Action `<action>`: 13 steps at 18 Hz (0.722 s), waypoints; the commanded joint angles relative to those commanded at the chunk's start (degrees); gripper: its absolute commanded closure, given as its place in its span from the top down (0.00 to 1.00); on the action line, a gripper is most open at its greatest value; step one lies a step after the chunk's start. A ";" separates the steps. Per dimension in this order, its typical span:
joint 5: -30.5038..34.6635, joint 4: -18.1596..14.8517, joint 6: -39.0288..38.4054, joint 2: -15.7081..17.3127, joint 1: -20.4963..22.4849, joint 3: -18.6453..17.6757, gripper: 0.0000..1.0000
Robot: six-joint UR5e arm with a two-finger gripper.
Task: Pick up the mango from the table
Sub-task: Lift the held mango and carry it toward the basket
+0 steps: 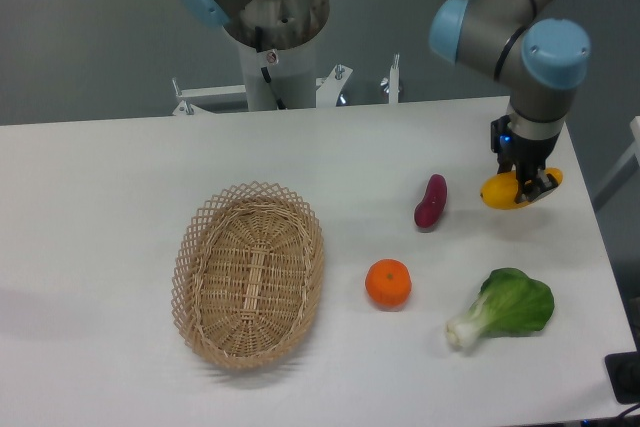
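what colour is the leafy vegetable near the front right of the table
Green leaves with a whitish stem, seen in the fixed camera view.

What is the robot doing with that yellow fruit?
The robot arm's gripper is shut on the mango, holding it near the right side of the white table. Lying on the table are a purple sweet potato, an orange, a leafy bok choy and an empty wicker basket.
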 joint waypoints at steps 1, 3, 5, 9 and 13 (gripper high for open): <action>-1.58 -1.76 -1.66 0.27 -0.17 1.23 0.52; -5.09 -5.01 -5.53 1.23 -0.53 3.43 0.52; -6.86 -8.00 -9.13 2.46 -2.37 5.19 0.52; -10.90 -9.16 -20.28 3.34 -6.40 7.39 0.52; -12.14 -9.51 -31.45 4.84 -11.50 8.19 0.52</action>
